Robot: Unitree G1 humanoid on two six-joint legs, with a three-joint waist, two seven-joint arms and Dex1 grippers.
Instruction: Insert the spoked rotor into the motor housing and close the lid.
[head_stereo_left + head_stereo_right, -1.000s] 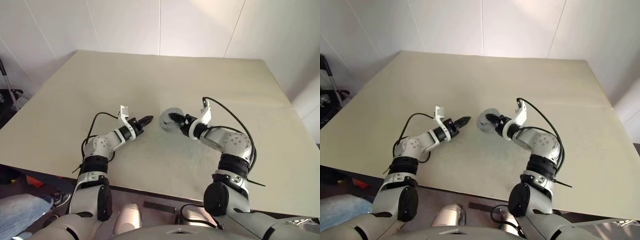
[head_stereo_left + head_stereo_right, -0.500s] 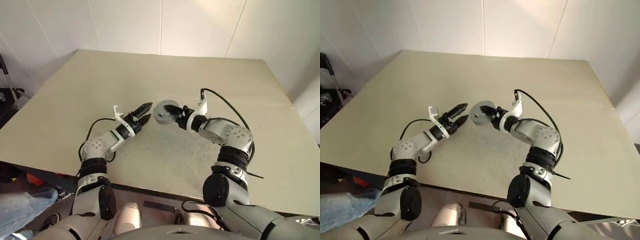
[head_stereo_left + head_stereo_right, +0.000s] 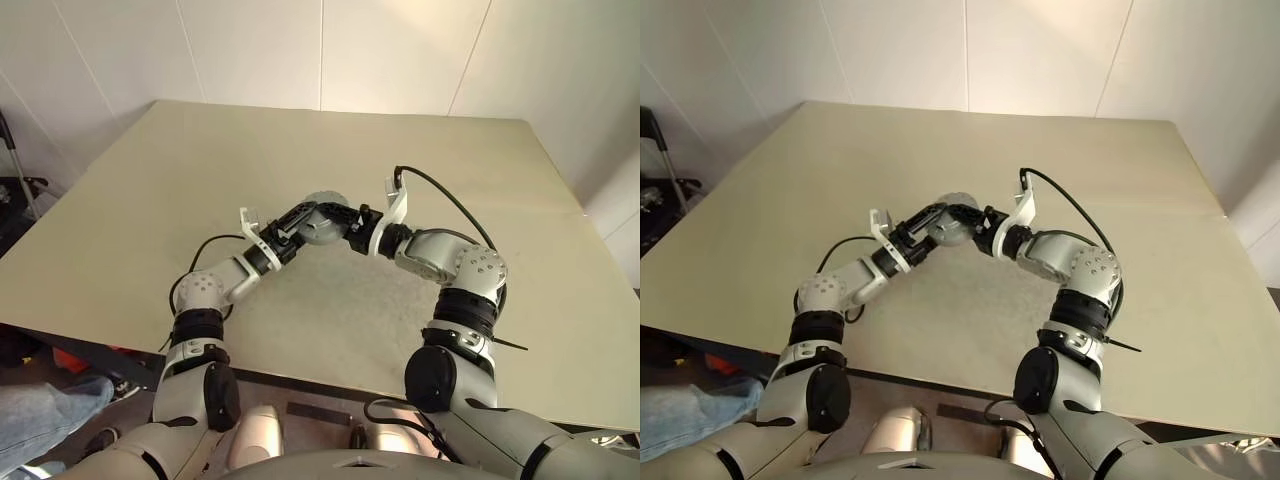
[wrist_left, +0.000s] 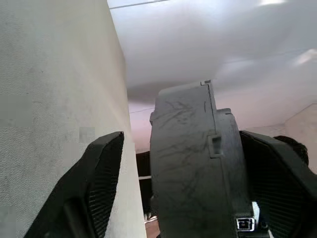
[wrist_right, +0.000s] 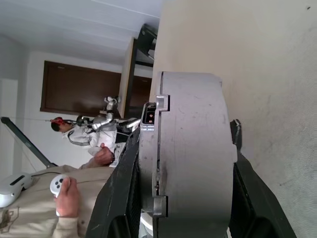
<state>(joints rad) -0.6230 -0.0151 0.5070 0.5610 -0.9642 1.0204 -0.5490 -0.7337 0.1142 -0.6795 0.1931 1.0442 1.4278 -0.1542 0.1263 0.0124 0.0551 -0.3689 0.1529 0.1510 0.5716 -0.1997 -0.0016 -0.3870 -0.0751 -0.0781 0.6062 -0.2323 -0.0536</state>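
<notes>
Housing (image 5: 188,148), a thick round drum with smooth matte-grey rim, hangs edge-on above the beige table (image 3: 330,310) at centre, pinched in my right claw (image 3: 345,221); my left claw (image 3: 297,222) gapes around it.

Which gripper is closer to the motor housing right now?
Right. The right gripper is clamped on the motor housing, holding it above the table; the left gripper stands open around its other side, not closed.

The motor housing (image 5: 185,153) is plain silver-grey, gripped by black ribbed fingers (image 5: 126,198) over a pale beige, faintly speckled table (image 3: 300,160).
</notes>
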